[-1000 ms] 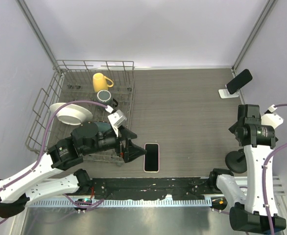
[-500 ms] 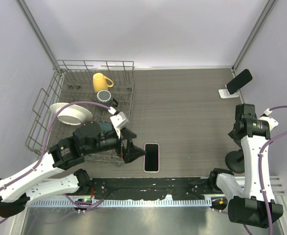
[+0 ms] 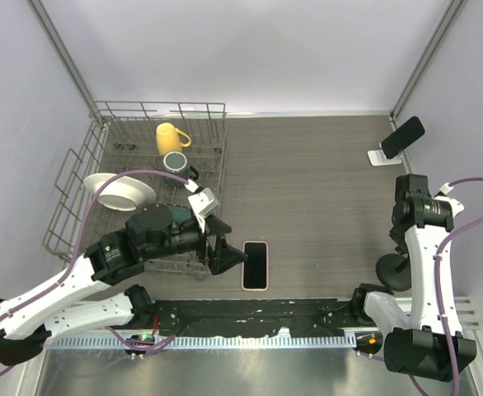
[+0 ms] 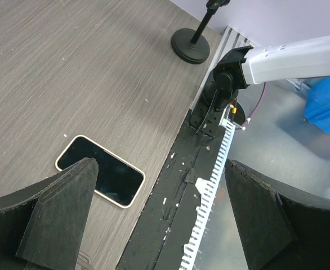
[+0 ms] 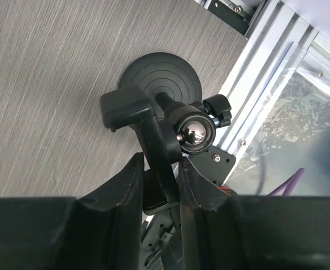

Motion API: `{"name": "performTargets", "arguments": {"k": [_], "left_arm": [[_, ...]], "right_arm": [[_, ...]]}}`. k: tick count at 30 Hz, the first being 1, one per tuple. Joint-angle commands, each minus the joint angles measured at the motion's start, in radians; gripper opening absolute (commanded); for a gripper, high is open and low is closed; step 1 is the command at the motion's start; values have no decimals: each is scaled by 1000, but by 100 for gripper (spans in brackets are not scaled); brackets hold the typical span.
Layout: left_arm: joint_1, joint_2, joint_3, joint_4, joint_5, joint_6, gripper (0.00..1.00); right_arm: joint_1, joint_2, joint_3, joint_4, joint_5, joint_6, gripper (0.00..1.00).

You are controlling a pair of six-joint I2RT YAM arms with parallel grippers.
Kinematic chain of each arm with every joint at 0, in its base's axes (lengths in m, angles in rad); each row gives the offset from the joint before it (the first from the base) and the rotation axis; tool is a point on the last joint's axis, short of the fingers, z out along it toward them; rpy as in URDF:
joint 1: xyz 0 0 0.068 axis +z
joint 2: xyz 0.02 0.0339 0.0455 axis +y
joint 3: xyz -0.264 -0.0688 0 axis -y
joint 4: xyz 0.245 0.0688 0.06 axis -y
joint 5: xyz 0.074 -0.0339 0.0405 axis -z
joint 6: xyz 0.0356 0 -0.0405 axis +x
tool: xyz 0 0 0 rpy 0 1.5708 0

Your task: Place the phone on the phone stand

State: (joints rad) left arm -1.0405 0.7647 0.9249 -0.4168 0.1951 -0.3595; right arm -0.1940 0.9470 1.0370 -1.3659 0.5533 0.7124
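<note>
So the left gripper [image 4: 160,162] was spread wide high above the level of the phone [image 4: 100,178], which lay flat on the table [image 3: 307,190]. The right gripper [image 5: 159,160] was pinching a black mount [image 5: 154,67]. The white stand [image 3: 379,156] sat far right.

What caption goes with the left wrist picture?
Open left tool above a phone lying flat near the table edge.
</note>
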Motion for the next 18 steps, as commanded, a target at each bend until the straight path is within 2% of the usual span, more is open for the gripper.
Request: {"name": "performTargets", "arguments": {"k": [1, 5, 8, 12, 16, 18], "left_arm": [[-4, 13, -3, 56, 20, -15, 100], [-4, 27, -3, 73, 18, -30, 100], [-4, 39, -6, 93, 15, -44, 100], [-4, 56, -3, 116, 3, -61, 100], [-4, 70, 6, 122, -31, -67, 100], [-4, 76, 11, 125, -60, -68, 100]], "right_arm": [[-5, -5, 9, 47, -4, -5, 19], [-5, 7, 50, 105, -50, -47, 1], [-4, 41, 86, 166, -81, -96, 0], [36, 84, 138, 264, -199, -181, 1], [183, 119, 231, 398, -268, -292, 1], [302, 163, 262, 464, -320, -341, 1]]}}
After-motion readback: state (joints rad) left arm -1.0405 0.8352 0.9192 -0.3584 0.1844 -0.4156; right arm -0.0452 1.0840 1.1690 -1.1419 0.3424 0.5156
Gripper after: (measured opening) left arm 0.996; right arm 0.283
